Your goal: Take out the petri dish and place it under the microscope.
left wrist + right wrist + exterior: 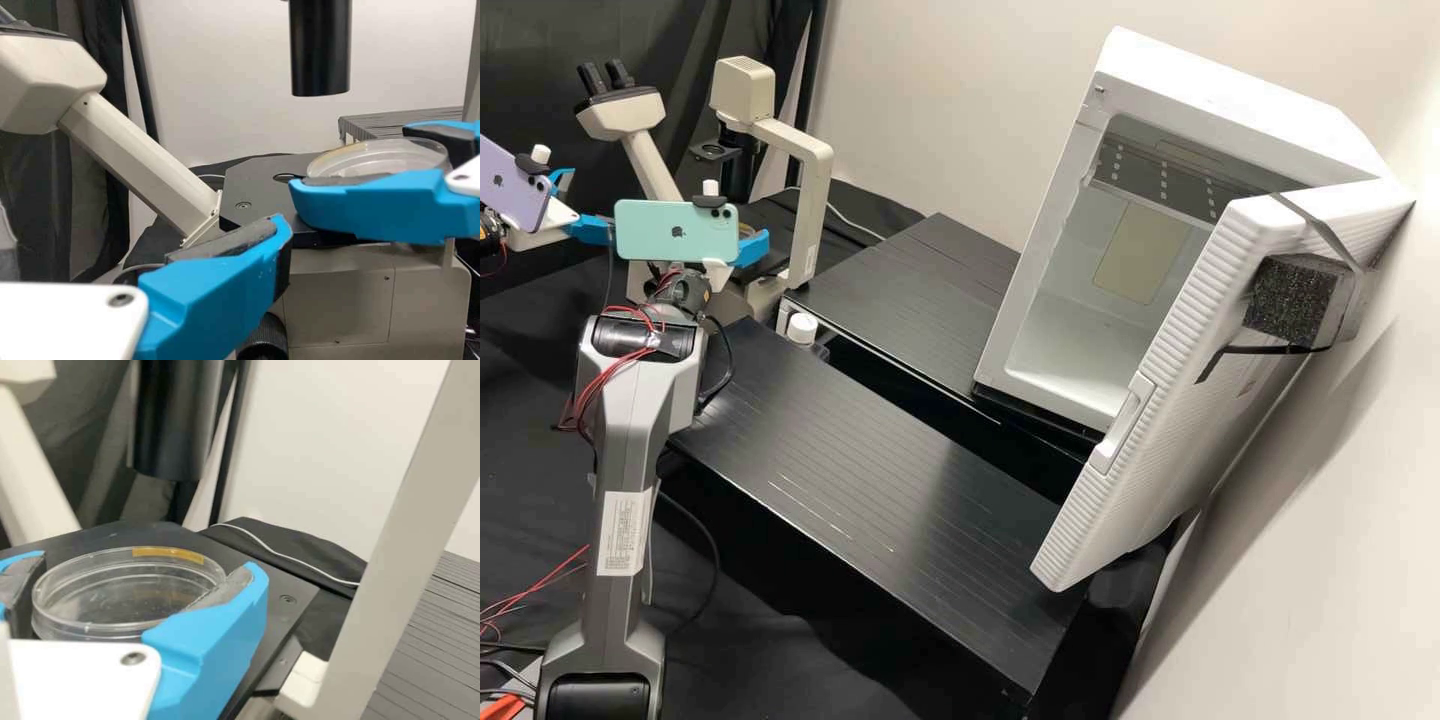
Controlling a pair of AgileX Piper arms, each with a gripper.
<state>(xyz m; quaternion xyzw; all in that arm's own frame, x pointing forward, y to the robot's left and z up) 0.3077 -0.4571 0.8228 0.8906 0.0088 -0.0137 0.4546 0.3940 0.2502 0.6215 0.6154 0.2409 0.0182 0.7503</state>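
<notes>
In the high view my left gripper (pixel 582 205) stands open by the microscope (pixel 812 165), beyond the purple phone. My right gripper (pixel 750 247) is beside the microscope, partly behind the green phone. One finger of my left gripper (pixel 217 289) shows in its wrist view, nothing against its pad. The right wrist view has my right gripper (pixel 142 574) shut on the clear petri dish (pixel 112 585), which bears a yellow strip. In the left wrist view the dish (pixel 390 159) is at the stage (pixel 251 184), right of the black tube (pixel 321 52); contact with the stage cannot be told.
The microscope's pale upright (pixel 409 540) stands beside the right gripper. A white cabinet (pixel 1070 200) with its door (pixel 1160 400) open is at the right. Black platforms (pixel 880 480) lie between, with a white-capped bottle (pixel 802 328) near the microscope.
</notes>
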